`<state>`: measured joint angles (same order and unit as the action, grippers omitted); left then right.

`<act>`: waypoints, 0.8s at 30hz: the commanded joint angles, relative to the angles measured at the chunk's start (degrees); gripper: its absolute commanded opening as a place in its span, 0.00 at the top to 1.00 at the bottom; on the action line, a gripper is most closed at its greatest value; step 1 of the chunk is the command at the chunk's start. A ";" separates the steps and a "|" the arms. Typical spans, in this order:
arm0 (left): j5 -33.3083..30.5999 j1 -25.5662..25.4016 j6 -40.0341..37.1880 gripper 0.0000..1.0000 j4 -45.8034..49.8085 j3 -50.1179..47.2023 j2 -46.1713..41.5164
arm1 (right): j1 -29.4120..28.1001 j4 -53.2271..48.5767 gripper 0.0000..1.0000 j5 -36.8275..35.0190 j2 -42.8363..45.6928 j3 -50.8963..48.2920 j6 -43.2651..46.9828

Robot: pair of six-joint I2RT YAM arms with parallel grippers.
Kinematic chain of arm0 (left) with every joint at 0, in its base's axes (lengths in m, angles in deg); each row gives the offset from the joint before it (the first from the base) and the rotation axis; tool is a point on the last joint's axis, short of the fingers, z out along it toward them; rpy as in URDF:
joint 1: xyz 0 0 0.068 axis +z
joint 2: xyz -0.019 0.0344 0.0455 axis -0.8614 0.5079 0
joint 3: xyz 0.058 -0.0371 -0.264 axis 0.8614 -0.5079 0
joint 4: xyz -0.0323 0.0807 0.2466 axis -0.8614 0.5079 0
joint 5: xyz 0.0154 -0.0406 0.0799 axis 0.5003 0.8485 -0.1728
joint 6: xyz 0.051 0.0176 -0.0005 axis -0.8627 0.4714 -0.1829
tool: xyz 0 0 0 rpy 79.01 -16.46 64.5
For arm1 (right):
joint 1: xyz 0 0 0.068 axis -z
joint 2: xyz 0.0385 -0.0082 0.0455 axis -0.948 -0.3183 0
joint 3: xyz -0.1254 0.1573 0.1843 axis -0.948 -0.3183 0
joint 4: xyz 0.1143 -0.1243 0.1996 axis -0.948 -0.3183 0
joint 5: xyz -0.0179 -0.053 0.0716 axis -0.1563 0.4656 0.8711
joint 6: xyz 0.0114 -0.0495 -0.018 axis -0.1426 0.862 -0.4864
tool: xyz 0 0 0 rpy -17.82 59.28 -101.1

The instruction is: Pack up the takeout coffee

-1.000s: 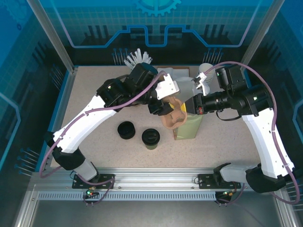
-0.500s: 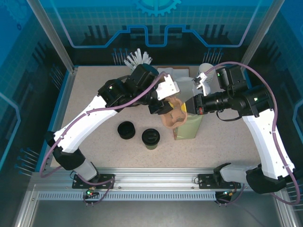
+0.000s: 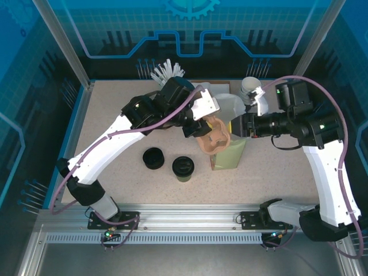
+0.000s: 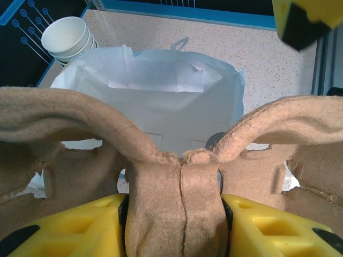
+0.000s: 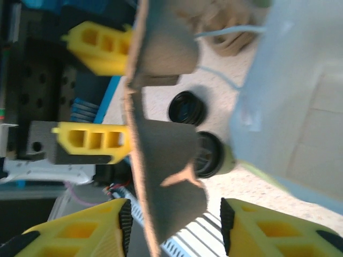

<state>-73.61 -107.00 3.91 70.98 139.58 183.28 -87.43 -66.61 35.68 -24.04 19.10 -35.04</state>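
Above the paper bag [image 3: 230, 154], the moulded pulp cup carrier [image 3: 213, 137] hangs over the open mouth, tilted and partly covering it. The bag stands upright; the left wrist view shows its white interior with a dark grey round thing visible inside.

Change over the last second: the right arm has drawn back from the bag toward the robot's right, and the carrier has shifted slightly further over the bag mouth. Judgement: the right arm has finished steadying the bag or the carrier, and the carrier, not the drink, is the item being loaded first.

Left gripper [image 4: 174, 209]: fingers clenched on the carrier's central handle rib, one yellow pad on each side. Right gripper [image 5: 172, 220]: fingers spread wide. An edge of the carrier passes between them in the right wrist view, but neither pad presses on it.

Behind the bag, at its right rear corner, stands a stack of white lidless cups [image 3: 250, 86].

The takeout coffee [image 3: 183, 168] stands upright on the table to the left of the bag, apart from it and untouched. It is a small round cup with dull greenish sides and a black lid seated on top, much smaller than the bag. Further left of the bag lies a low black round piece [image 3: 153, 157], just beside the coffee.

Status: the coffee is not yet packed.
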 commanded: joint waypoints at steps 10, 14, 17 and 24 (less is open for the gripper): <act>4.52 3.91 5.56 0.54 -2.47 6.07 2.06 | 8.81 2.33 0.47 -20.42 3.51 -10.54 3.31; 5.54 4.55 6.89 0.56 -2.36 7.87 3.18 | 9.02 5.95 0.47 -20.61 1.48 -14.23 3.03; 5.91 4.66 7.25 0.56 -2.10 8.85 3.73 | 9.04 7.56 0.48 -20.78 -0.18 -15.05 3.18; 6.69 5.11 8.09 0.56 -2.31 9.16 4.06 | 9.04 10.96 0.46 -22.41 -1.62 -15.19 5.03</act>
<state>-68.93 -102.37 10.51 69.65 146.86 186.63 -79.14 -58.55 14.79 -25.68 3.98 -31.79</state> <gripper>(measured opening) 0.441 0.531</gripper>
